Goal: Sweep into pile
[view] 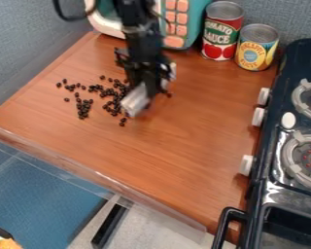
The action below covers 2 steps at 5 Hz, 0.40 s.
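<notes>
Largest item: wood-brown tabletop (184,146), running across the middle of the camera view. Dark toy stove (269,189) along its right side; two grey burner rings, red centres, pale knobs on the edge facing the tabletop. Black robot arm (140,29) enters at the top edge, left of centre, and hangs down over the upper left part of the tabletop. Teal-and-white box (192,29) with salmon-coloured buttons stands at the back, partly behind the arm. Right of it, two cans close together: tomato sauce can (221,31), red and green label, and just to its right, nearer the stove, a yellow-and-blue can (257,47).

Gripper (147,83) is low over the work, angled down at the right part of the bead scatter. State: partly open; cannot tell whether pinching anything. Pale, silvery-grey piece (135,100) lies at its lower end, tilted; blurred, exact kind unclear.

Smallest: dark beads (84,108), loosely scattered, mostly left of the pale piece. Denser patch immediately beside it, smaller clump farther left, strays around both; a few beads to the right of the gripper.
</notes>
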Available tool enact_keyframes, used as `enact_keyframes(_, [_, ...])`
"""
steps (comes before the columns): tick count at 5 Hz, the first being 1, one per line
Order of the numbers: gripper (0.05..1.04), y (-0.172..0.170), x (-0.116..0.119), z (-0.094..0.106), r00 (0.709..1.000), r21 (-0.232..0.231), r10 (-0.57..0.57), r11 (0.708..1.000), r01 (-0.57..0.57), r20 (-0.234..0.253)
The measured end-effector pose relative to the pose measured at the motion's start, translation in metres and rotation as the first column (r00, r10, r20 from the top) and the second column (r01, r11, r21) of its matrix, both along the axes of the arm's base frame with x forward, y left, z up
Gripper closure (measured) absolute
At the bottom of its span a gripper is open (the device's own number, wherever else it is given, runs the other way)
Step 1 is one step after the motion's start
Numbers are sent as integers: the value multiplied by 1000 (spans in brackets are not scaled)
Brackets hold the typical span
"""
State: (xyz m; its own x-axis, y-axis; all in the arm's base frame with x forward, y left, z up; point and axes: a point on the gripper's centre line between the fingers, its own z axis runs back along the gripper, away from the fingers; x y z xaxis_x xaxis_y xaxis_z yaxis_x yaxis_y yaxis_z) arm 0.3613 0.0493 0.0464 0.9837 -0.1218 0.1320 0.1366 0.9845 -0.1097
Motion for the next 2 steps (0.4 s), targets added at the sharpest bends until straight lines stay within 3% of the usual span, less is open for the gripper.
enact_keyframes(2, [718,94,-12,-3,997,-24,52,998,-53,-52])
